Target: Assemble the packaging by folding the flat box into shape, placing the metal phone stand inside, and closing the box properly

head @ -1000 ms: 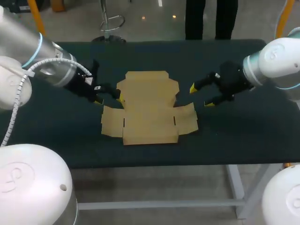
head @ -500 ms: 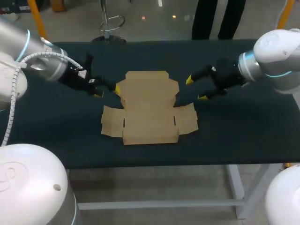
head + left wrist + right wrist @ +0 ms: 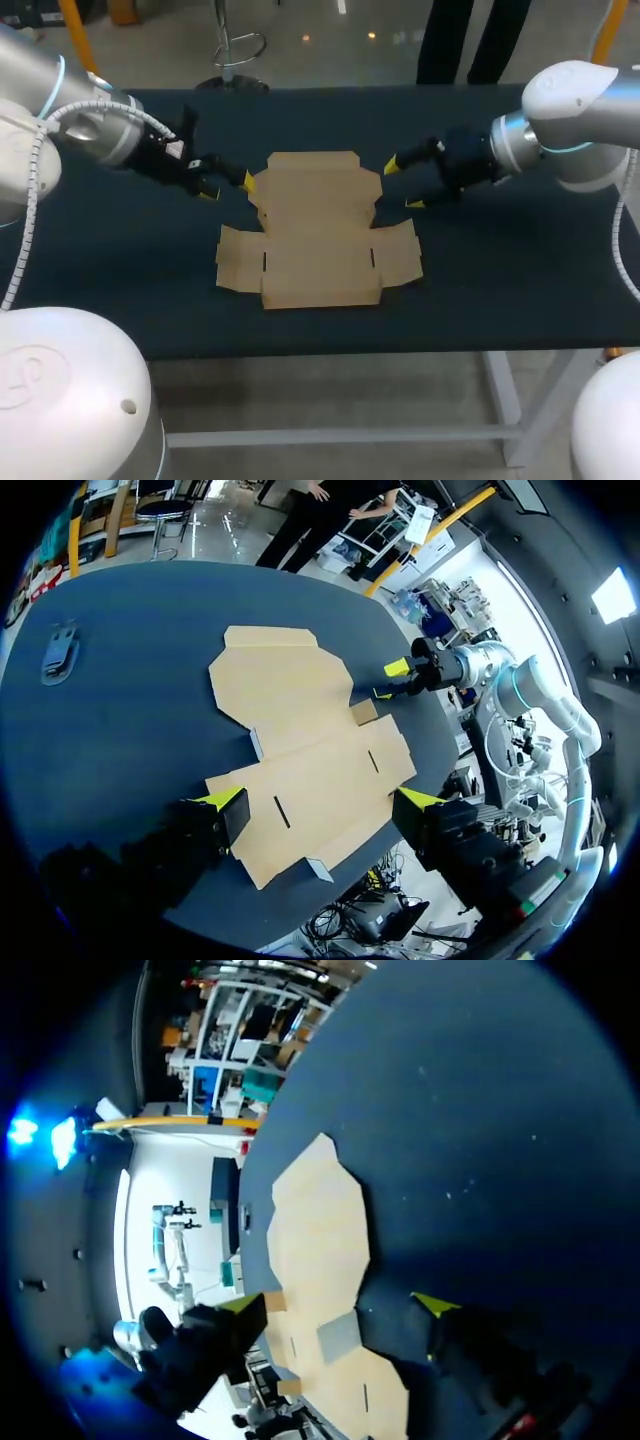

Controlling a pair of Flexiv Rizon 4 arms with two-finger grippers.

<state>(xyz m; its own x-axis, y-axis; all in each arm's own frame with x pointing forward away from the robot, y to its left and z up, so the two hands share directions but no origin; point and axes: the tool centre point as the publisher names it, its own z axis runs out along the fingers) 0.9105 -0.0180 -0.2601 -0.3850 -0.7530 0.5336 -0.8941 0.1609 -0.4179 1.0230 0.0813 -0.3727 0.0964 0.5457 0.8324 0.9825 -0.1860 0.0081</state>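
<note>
Lying flat at the middle of the table [image 3: 520, 300], the cardboard box [image 3: 318, 232] is wholly unfolded. Its left side flap is spread out on the cloth, a broad panel with clipped corners reaches toward the far edge, a wider panel sits toward the near edge, and the right side flap mirrors the left. Short slits are cut close to each side flap, and the whole sheet rests on the surface with no wall raised. At the box's far left corner the left gripper [image 3: 229, 188] hangs with its yellow tips spread apart and nothing clamped; one tip is just beside the far panel's left edge, though contact cannot be made out. In the left wrist view a small grey phone stand [image 3: 58, 650] lies well apart from the box, seemingly toward the table's far left corner, while in the head view it does not show. Off the box's far right corner the right gripper [image 3: 402, 186] is likewise spread wide and holding nothing, near the panel's right edge. A dark cloth covers the table.
</note>
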